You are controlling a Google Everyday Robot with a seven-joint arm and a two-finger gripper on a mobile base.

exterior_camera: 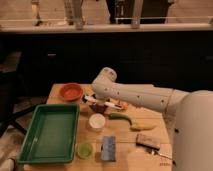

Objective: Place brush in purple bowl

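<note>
Gripper [96, 101] is held low over bowl [101, 108], mid tabletop [125, 146], presumably positioned for the drop. Brush [113, 104] is seen lying level across the bowl's rim at the gripper. Whether it is gripped or already released cannot be told.
</note>
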